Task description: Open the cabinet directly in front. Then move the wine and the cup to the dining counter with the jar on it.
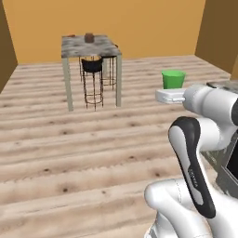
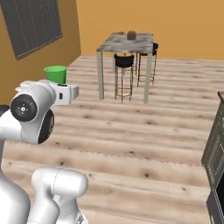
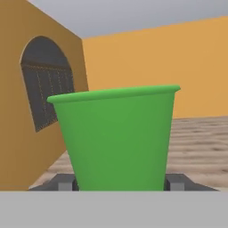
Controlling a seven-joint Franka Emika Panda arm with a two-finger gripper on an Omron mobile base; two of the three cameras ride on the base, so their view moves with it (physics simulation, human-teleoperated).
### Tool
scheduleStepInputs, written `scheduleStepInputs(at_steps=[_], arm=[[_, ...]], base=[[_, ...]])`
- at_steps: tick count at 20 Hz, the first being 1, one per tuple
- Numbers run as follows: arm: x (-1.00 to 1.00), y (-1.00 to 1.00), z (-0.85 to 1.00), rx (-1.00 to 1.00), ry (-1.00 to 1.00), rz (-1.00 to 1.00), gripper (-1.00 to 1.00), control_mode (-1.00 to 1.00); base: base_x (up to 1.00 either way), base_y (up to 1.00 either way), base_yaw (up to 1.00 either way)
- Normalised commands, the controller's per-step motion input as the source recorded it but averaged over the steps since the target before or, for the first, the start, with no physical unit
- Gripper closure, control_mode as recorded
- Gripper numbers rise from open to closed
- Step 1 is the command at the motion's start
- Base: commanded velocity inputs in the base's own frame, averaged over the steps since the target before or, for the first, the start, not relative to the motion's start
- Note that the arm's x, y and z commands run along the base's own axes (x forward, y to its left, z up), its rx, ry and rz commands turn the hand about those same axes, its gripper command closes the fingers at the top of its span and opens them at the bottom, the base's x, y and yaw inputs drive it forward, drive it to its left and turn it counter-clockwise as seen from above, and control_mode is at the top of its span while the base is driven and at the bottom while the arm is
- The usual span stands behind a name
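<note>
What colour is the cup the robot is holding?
Bright green. The cup shows best in the hand view, between the fingers.

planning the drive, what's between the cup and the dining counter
Only bare wooden floor between the held cup and the dining counter, in both base views.

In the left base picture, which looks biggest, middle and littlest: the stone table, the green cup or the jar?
1. The dining counter, biggest even though it stands far off.
2. The cup, held near the camera, so nearness makes it look larger.
3. The jar, a tiny dark blob on the far counter.
</note>
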Motion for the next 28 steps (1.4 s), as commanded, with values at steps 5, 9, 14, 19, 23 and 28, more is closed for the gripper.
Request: scheduleStepInputs(at_steps=[5, 9, 14, 19, 23, 28], arm=[[0.0, 0.0, 0.0, 0.0, 0.0, 0.0, 1.0, 1.0], [0.0, 0.0, 0.0, 0.0, 0.0, 0.0, 1.0, 1.0], [0.0, 0.0, 0.0, 0.0, 0.0, 0.0, 1.0, 1.0], [0.0, 0.0, 0.0, 0.0, 0.0, 0.0, 1.0, 1.0], [0.0, 0.0, 0.0, 0.0, 0.0, 0.0, 1.0, 1.0], [0.0, 0.0, 0.0, 0.0, 0.0, 0.0, 1.0, 1.0]], base=[[1.0, -0.13, 0.0], [1.0, -0.54, 0.0], [1.0, -0.67, 0.0], [1.0, -0.68, 0.0], [1.0, -0.69, 0.0], [1.0, -0.73, 0.0]])
